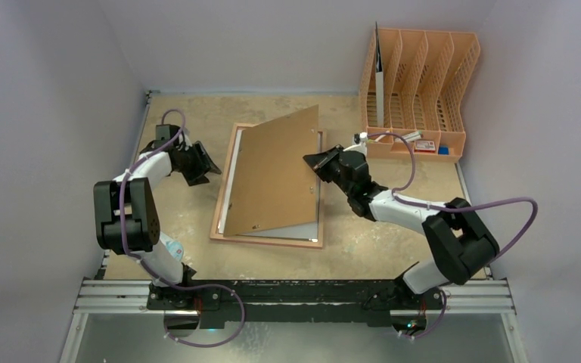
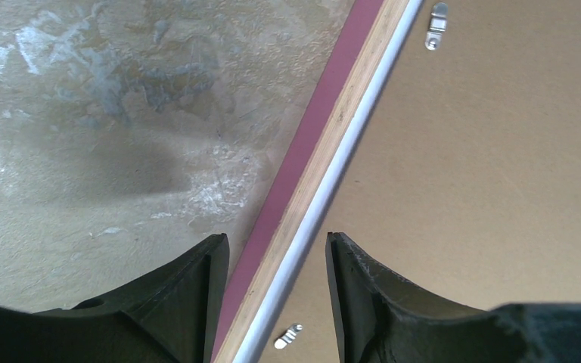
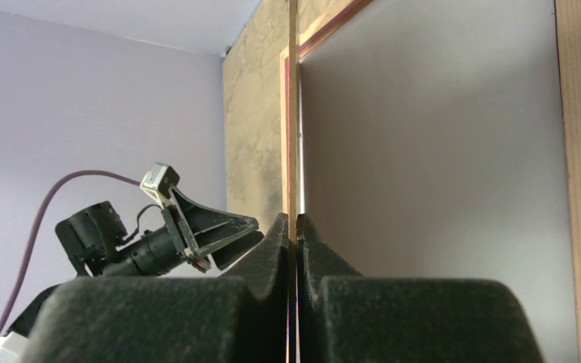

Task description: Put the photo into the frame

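The photo (image 1: 291, 229) seems to lie in the frame (image 1: 268, 240) already, face down. A plain white sheet fills the recess, showing along the frame's left and near sides in the top view and as a pale field in the right wrist view (image 3: 424, 151). No printed side is visible, so I cannot be sure it is the photo and not the pane.

The frame lies flat, back up, mid-table (image 1: 363, 249). The board (image 1: 272, 174) slants above it, right edge raised and left edge down by the frame's left rail.

The right gripper (image 1: 309, 159) is clamped on the board's raised edge; its own camera shows the thin board edge-on (image 3: 293, 113), pinched between the pads. The left gripper (image 1: 210, 168) holds nothing. Its fingers stand apart above the left rail (image 2: 302, 144), a white strip and the board's margin (image 2: 499, 151) in the gap. Whether they touch anything I cannot tell.

The step in hand looks like closing the back over the print. The next move calls for the right arm to lower the board flat into the recess without dragging the sheet, while the left gripper keeps the low edge against the rail. The board should go squarely inside all four rails.

The rack (image 1: 424, 83) stands well apart at the far right.
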`<state>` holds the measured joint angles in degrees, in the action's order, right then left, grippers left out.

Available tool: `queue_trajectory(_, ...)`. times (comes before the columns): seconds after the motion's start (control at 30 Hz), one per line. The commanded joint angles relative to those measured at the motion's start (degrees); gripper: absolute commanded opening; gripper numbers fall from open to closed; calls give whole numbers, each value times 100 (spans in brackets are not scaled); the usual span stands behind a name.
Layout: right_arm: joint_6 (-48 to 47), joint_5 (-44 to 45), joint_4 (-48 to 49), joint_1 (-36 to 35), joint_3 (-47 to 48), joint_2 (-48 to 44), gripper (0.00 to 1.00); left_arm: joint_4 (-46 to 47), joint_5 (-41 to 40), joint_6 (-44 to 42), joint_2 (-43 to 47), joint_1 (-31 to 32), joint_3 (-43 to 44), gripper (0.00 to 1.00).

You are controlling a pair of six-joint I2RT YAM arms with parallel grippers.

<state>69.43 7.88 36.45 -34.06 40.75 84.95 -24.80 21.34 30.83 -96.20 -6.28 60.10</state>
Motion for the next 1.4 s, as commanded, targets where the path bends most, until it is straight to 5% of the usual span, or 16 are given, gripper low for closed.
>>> queue_trajectory(0.0, 164, -252, 803, 6, 350, 60, 0, 235, 301, -1, -19, 38, -56, 52)
queue_trajectory(0.83, -165, -285, 1546, 12, 12, 561, 4, 95, 486, -42, -319, 185, 29, 54)
queue_trajectory(1.2, -94, -8, 3287, 1, -713, 717, 0, 78, 443, -38, -351, 198, 37, 53)
queue_trajectory(1.37, -32, -117, 3348, 4, -653, 907, 0, 98, 435, -34, -334, 198, 37, 53)
